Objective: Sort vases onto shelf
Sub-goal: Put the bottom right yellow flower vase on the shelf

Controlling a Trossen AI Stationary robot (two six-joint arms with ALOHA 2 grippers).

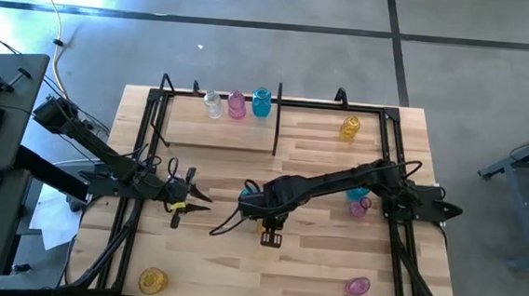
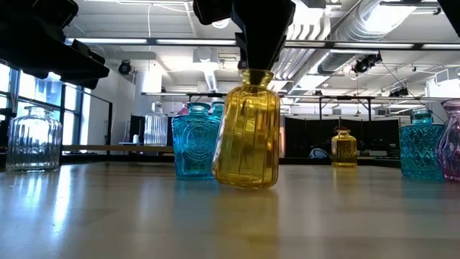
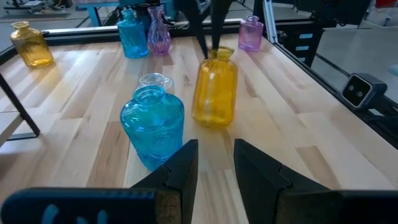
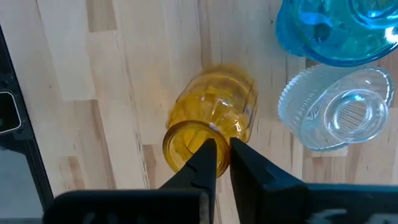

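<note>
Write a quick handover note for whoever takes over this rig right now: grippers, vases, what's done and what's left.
Right gripper: shut on the rim of the yellow ribbed glass vase at mid-table; the vase is tilted, its base on the wood.
Left gripper: open, empty, waiting left of centre, pointing at the teal-blue glass vase and the clear glass vase behind it.
Done: clear, pink and blue vases stand on the black rod shelf.
Left: the held vase, its two neighbours, a blue and pink pair on the right, a small yellow vase on the table right of the shelf, and a yellow and a pink vase at the near edge.
</note>
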